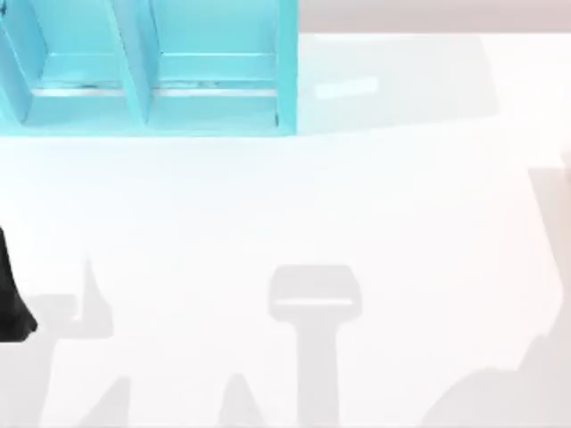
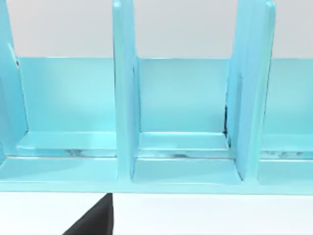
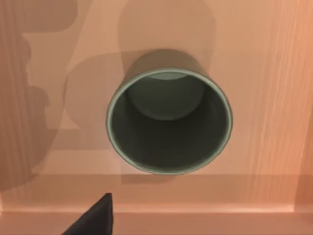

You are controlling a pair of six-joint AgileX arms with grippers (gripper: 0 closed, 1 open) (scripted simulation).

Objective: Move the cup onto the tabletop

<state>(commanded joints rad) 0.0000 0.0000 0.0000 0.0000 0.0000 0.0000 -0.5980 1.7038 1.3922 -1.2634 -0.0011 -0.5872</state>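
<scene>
**Cup stands on a wooden surface under the right wrist**

At the top view's left edge the left arm (image 1: pixel 12 303) shows above the white tabletop (image 1: pixel 294 214), with the teal shelf (image 1: pixel 143 80) behind. The cup (image 3: pixel 169 121) stands upright on a peach wooden surface (image 3: pixel 264 98). Neither gripper's grip can be told.

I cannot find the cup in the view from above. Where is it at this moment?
The cup appears in the right wrist view, standing upright with its mouth open, on a light wooden-looking surface directly below that camera, not on the white tabletop.
</scene>
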